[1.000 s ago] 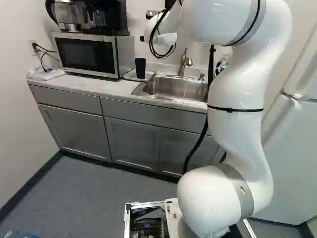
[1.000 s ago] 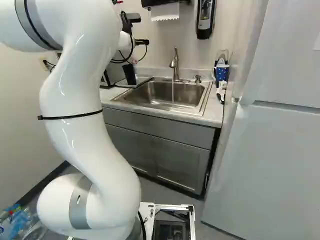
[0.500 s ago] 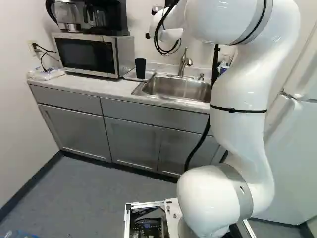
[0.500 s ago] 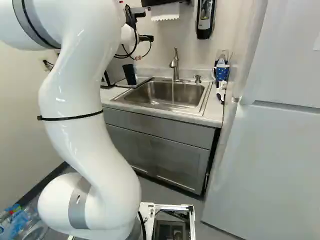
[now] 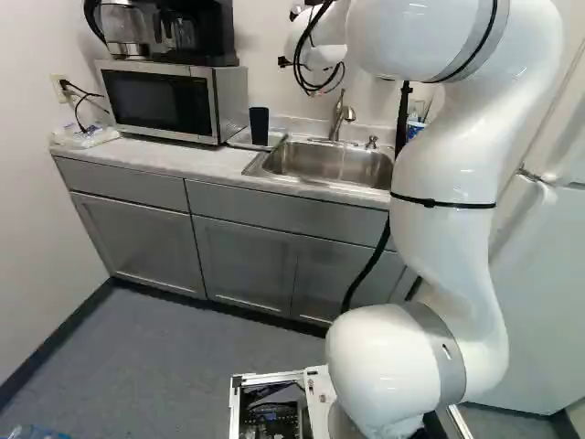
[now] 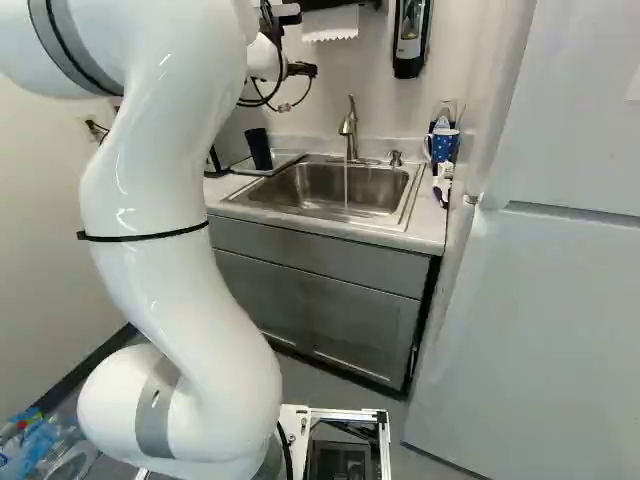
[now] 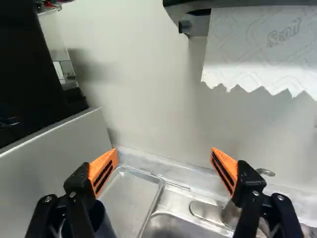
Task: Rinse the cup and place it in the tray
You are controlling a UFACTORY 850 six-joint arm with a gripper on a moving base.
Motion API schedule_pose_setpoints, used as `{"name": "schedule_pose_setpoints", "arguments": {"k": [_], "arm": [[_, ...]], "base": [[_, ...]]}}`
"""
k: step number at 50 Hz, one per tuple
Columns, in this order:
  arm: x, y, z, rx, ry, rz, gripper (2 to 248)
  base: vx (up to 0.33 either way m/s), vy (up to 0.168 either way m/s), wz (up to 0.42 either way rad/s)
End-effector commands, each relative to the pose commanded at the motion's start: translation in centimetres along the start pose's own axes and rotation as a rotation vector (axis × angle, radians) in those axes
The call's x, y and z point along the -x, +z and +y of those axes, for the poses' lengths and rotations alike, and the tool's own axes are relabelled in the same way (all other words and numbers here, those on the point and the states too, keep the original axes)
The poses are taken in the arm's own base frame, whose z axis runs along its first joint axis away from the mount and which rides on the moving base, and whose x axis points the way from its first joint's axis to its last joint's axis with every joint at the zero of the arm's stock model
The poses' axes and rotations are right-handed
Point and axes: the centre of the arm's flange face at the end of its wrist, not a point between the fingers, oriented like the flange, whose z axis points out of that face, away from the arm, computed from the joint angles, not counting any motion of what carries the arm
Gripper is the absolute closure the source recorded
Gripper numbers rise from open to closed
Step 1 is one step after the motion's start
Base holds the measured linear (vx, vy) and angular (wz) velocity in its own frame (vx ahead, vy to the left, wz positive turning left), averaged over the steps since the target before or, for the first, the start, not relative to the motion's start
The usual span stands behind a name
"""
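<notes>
A dark cup (image 5: pixel 260 126) stands on the metal tray (image 5: pixel 239 140) left of the sink; the cup (image 6: pixel 259 149) and tray (image 6: pixel 283 163) show in the right base view too. In the wrist view my gripper (image 7: pixel 166 166) is open, its orange pads wide apart with nothing between them. The tray (image 7: pixel 130 198) lies beyond and below the gap. The cup (image 7: pixel 102 223) is partly hidden behind one finger, outside the gap. Water runs from the faucet (image 6: pixel 349 130) into the sink (image 6: pixel 310 187). Neither base view clearly shows the fingers.
A microwave (image 5: pixel 160 101) with a coffee maker (image 5: pixel 187 32) on top stands left of the tray. A paper towel dispenser (image 7: pixel 237 4) hangs on the wall ahead. A blue mug (image 6: pixel 444 146) is right of the sink, and a white fridge (image 6: pixel 540 320) farther right.
My arm's upper part and wrist have swung to the right in both base views. The base, cup and tray have stayed put.
</notes>
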Motion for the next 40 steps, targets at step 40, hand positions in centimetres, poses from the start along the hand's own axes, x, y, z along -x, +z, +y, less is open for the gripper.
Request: {"name": "schedule_pose_setpoints", "arguments": {"k": [40], "arm": [[-0.5,2.9,4.8,0.062,0.017,-0.074,3]], "base": [[0.0,0.0,0.0]]}}
